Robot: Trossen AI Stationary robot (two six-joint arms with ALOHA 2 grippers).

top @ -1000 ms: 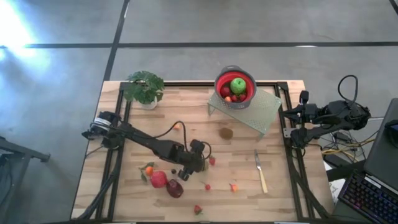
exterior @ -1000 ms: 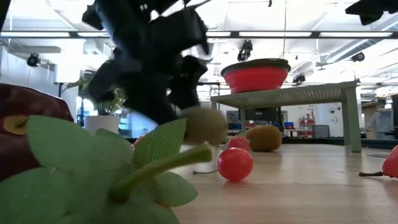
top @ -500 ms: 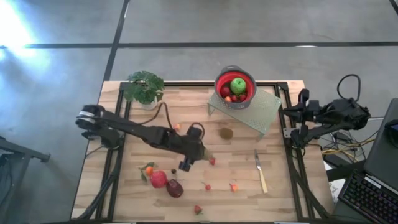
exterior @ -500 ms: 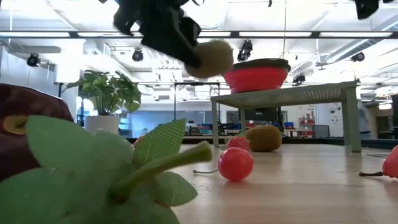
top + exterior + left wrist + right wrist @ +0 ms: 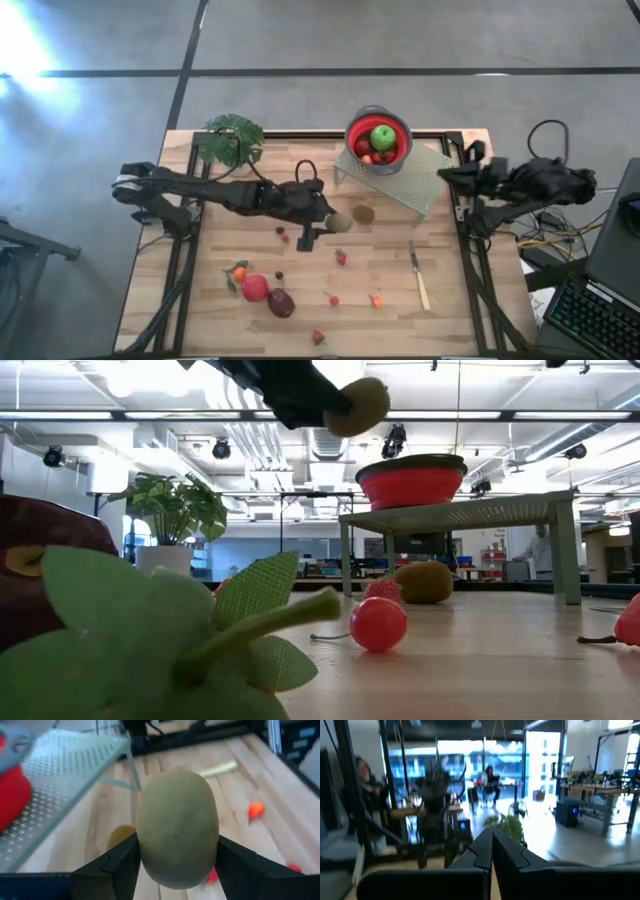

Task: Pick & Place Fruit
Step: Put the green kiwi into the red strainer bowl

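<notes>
Two claws, left claw (image 5: 333,222) gripping kiwi (image 5: 341,222) above wooden table (image 5: 440,280), right claw (image 5: 492,851) closed, bright workshop behind

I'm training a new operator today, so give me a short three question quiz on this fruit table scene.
1. True or false: the left gripper is shut on a kiwi.
2. Multiple choice: the red bowl stands on (a) the bare table, (b) the perforated metal stand, (c) the floor.
3. Fill in: a second kiwi lies on the table beside the ____.

Key: 1 true, held above the table. 2 b. 3 stand.
</notes>
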